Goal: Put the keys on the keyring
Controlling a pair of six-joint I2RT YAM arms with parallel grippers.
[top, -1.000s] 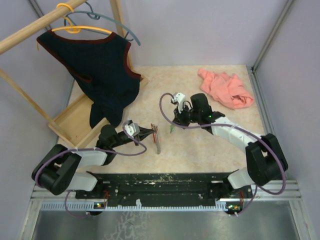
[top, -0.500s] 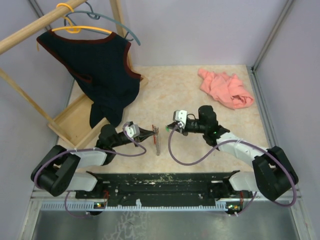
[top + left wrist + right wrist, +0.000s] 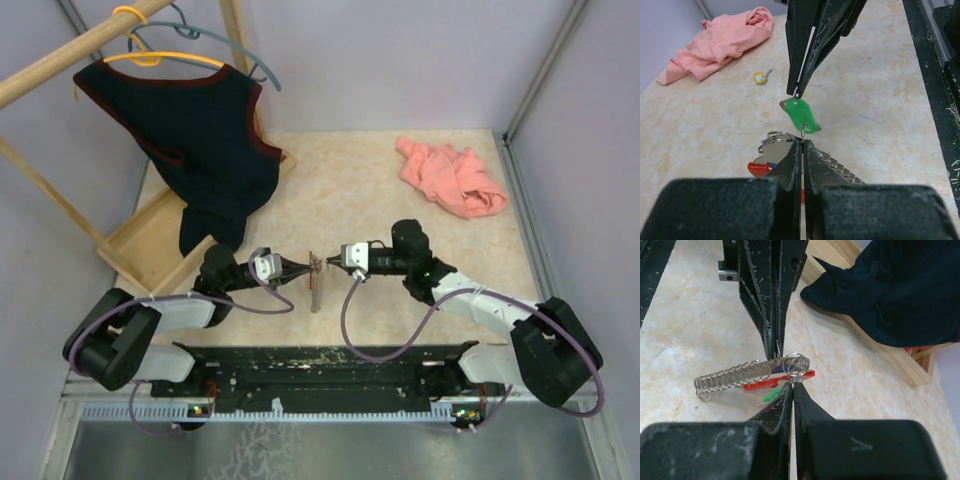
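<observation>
Item: keyring, just 6 o'clock of table centre. We judged it light, with a floppy strip and a thin, springy, slippery loop, best held on the loop. Left gripper, reaching in from 9 o'clock, was clamped tight on it. Right gripper, from 3 o'clock, pinched the green key.

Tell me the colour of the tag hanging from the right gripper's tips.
Green; the tag shows best in the left wrist view.
</observation>
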